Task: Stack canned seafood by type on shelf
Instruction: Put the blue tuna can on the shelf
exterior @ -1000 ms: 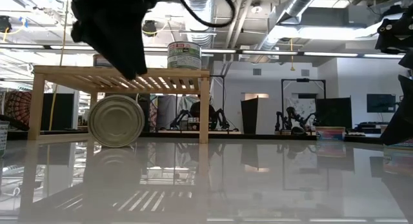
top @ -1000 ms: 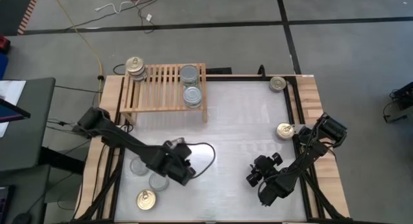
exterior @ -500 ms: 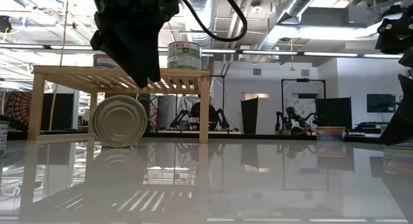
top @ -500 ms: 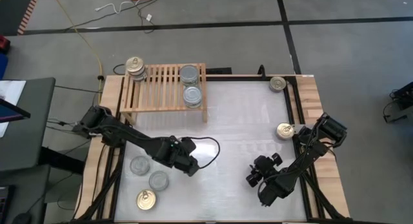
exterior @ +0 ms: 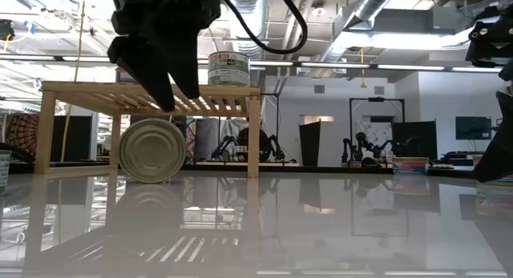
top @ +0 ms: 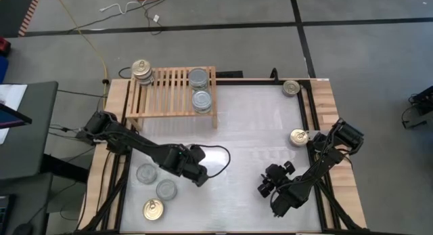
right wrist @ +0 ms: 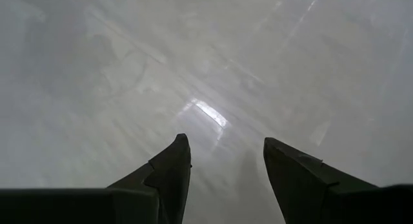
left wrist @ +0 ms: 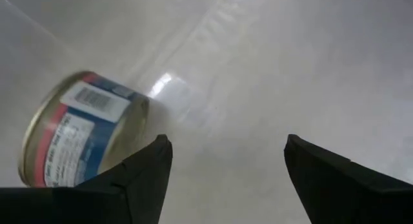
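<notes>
Left gripper (top: 197,175) over the near-left part of the table, jaws spread wide, nothing between them. Just bare tabletop in the gap on the wrist view.

Can (left wrist: 77,130) tipped on its side right beside one finger, outside the gap, not touching as far as can be told. Blue-and-red label up, round end facing the low camera, so axis flat along the table instead of upright. Looks free to roll.

So probably: shift sideways to get the jaws around it, and pinch across the flat ends or the label, hard to say which.

Three more cans near the left arm: two silver (top: 146,173), one gold (top: 153,209), all flat on the table.

Shelf (top: 172,93) at the far left. Gold stack (top: 141,70) on its left end, two silver cans (top: 199,88) on its right end. Well apart from the tipped can.

Right gripper (top: 265,185) parked near-right, fingers apart, empty. Two gold cans (top: 299,136) on that side, so tipped can clearly a left-arm job.
</notes>
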Motion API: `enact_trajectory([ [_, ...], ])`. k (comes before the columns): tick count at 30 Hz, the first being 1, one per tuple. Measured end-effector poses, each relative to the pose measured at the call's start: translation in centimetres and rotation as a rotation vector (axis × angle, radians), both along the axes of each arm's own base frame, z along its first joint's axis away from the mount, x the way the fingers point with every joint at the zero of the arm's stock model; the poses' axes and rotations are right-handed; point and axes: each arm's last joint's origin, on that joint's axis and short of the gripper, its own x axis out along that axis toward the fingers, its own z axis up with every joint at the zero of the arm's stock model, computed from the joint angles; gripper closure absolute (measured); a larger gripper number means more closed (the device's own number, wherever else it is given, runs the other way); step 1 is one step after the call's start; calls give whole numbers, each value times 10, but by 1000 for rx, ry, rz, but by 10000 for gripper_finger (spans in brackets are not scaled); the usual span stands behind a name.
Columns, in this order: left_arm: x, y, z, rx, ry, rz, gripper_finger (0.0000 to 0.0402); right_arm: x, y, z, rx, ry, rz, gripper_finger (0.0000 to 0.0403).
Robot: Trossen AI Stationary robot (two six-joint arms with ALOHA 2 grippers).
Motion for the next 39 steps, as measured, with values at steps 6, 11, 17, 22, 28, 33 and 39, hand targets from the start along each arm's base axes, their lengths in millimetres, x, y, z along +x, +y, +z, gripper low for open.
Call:
enact_trajectory([
  [6,0,-1,0,-69,-22,108,113,0,0,0,-7,11,23,182],
  [11,1,2,1,-37,-13,74,113,1,0,0,-11,17,33,182],
  [17,3,8,24,150,12,-36,113,1,1,0,-9,15,33,182],
  [22,-2,22,25,261,109,-57,113,1,1,0,-1,8,33,181],
  [28,-7,30,11,250,191,-46,113,2,2,0,4,3,33,182],
  [33,-9,34,2,246,230,-58,113,2,2,0,2,5,33,182],
  [39,-12,44,-10,262,289,-80,113,2,2,0,2,5,33,182],
])
